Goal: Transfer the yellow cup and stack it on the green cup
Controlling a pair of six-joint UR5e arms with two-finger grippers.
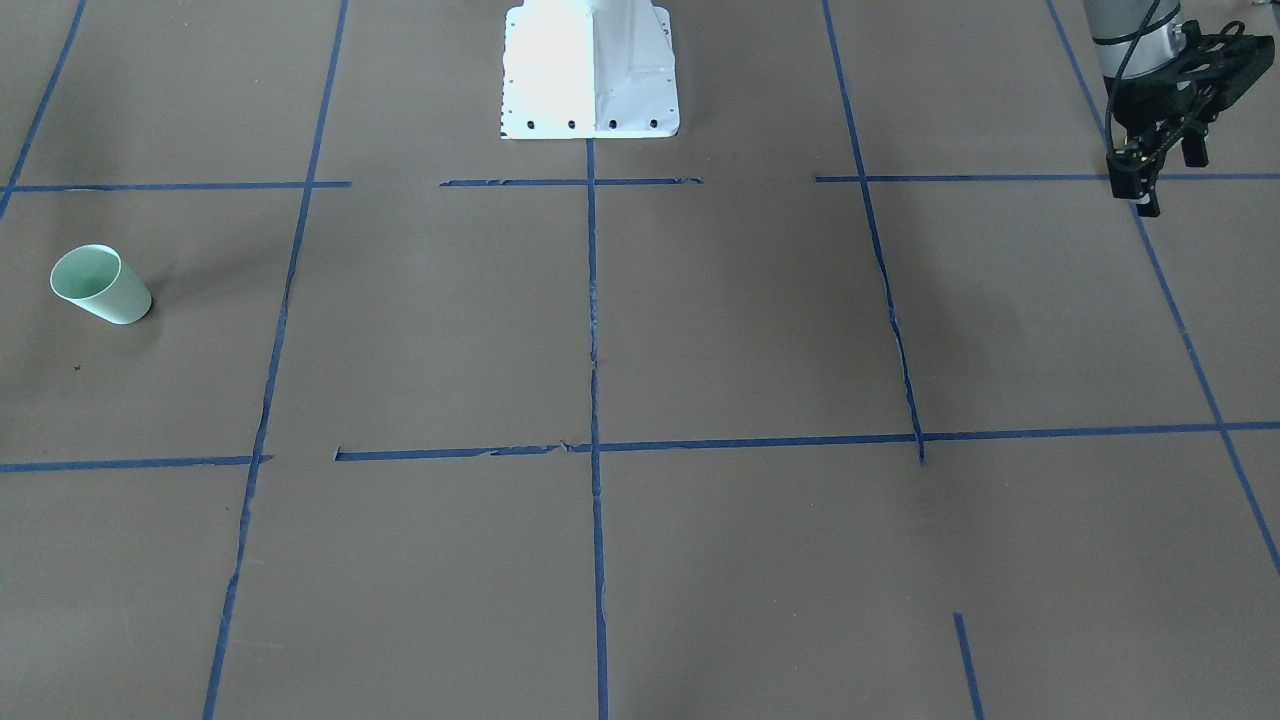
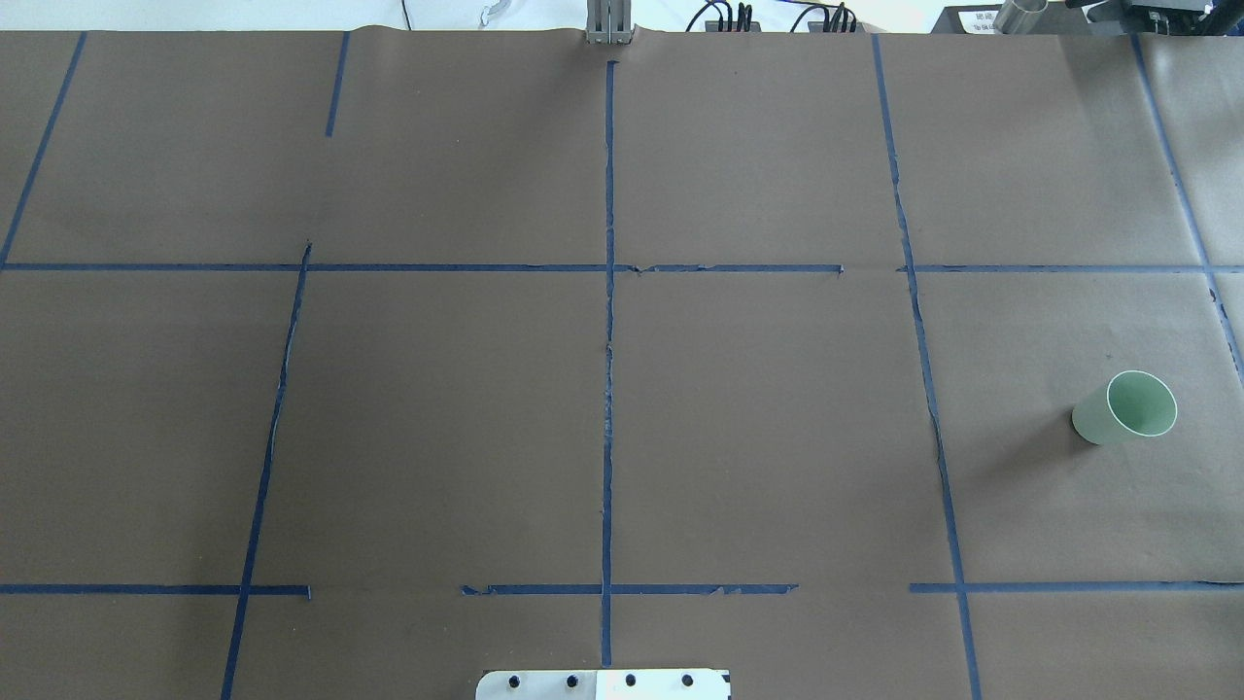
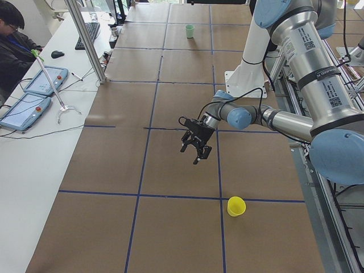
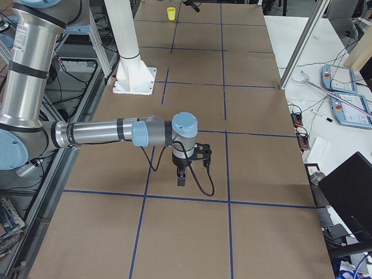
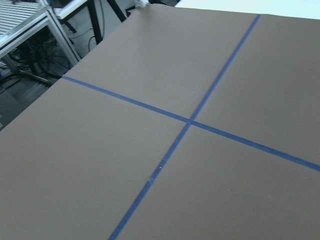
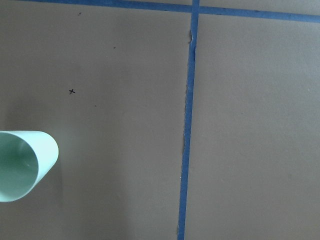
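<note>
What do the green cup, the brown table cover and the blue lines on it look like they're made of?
Green cup: likely plastic, possibly coated paper; it has a smooth matte wall and a thin pale rim. Table cover: seemingly brown paper, flat and matte with no glare. Blue lines: adhesive tape, probably the painter's kind, with ragged, torn edges in places.

Left end effector hovers, jaws apart

Bright, even light; the white base plate glares at top centre; the green cup casts a faint shadow
</note>
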